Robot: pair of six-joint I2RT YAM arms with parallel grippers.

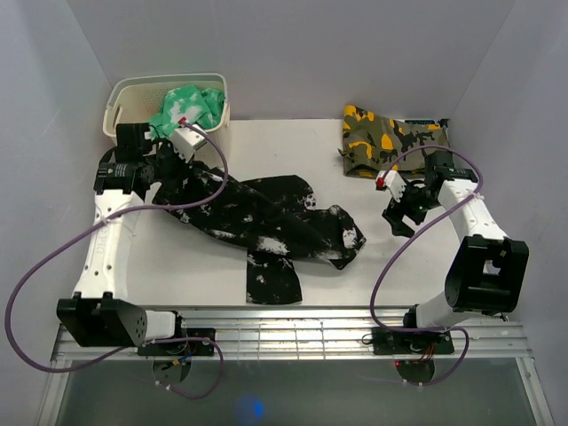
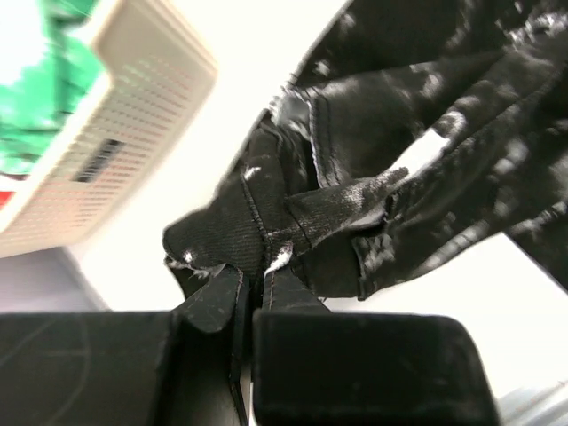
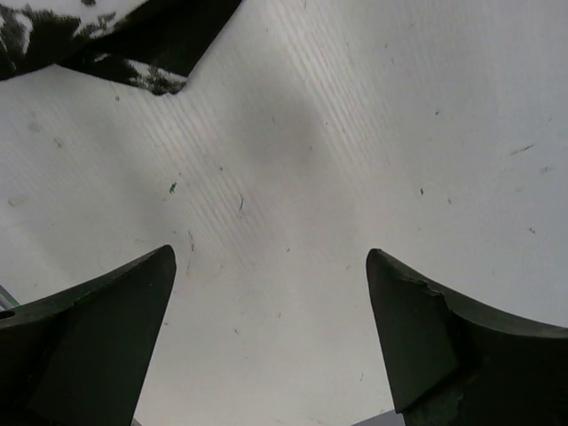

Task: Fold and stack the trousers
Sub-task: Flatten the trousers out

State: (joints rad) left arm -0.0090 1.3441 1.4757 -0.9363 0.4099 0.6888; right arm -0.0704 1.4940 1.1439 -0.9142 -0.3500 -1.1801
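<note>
The black trousers (image 1: 266, 222) with white speckles lie crumpled across the middle of the table, one leg pointing toward the near edge. My left gripper (image 1: 175, 167) is shut on a bunched end of the trousers (image 2: 257, 222) at their left side, next to the basket. In the left wrist view my left gripper (image 2: 253, 280) pinches the dark fabric between closed fingers. My right gripper (image 1: 404, 213) is open and empty over bare table, to the right of the trousers. The right wrist view shows its spread fingers (image 3: 106, 311) and a trouser edge (image 3: 133, 35) at the top left.
A white basket (image 1: 124, 98) holding a green-and-white garment (image 1: 188, 106) stands at the back left, also seen in the left wrist view (image 2: 124, 133). A camouflage garment (image 1: 386, 140) lies folded at the back right. Walls enclose the table on three sides.
</note>
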